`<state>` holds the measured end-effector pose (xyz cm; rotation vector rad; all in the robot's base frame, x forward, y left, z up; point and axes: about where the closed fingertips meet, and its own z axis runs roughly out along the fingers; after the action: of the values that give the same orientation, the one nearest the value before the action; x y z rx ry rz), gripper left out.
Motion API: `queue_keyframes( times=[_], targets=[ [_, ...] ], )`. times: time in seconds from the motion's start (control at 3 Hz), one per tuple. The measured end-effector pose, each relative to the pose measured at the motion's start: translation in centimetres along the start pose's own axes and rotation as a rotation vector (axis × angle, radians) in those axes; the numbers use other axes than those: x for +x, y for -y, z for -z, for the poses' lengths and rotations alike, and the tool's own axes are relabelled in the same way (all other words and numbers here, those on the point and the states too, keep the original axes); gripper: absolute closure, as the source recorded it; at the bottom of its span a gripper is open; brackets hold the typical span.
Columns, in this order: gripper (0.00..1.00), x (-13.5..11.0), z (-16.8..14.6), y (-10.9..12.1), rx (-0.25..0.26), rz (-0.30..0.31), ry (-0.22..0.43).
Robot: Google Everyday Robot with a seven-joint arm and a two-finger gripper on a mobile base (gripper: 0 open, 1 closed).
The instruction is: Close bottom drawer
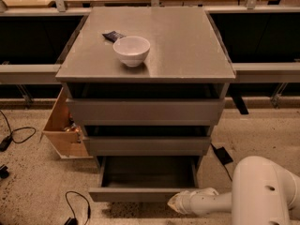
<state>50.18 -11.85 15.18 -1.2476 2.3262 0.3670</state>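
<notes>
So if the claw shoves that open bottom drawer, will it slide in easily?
Probably: the bottom drawer seems to slide freely and its tray looks empty, so likely light. The claw sits by the front's right end, so an off-centre push might skew it slightly.

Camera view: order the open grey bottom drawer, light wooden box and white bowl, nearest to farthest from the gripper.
Gripper: low in the picture, right of centre.
1. Open grey bottom drawer, its front just beside it.
2. Light wooden box, floor, left.
3. White round bowl, on the cabinet top.

matt bottom drawer (pixel 140 194), smooth plastic jaws at its front, glossy bowl (pixel 131 49)
</notes>
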Motion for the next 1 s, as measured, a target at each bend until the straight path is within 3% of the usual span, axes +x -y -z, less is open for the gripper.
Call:
queue_keyframes(
  times=[0.67, 1.0],
  targets=[
    [1.00, -2.6, -2.7, 0.0, 0.001, 0.027, 0.063],
    [1.00, -4.7, -3.8, 2.1, 0.031, 0.061, 0.095]
  ],
)
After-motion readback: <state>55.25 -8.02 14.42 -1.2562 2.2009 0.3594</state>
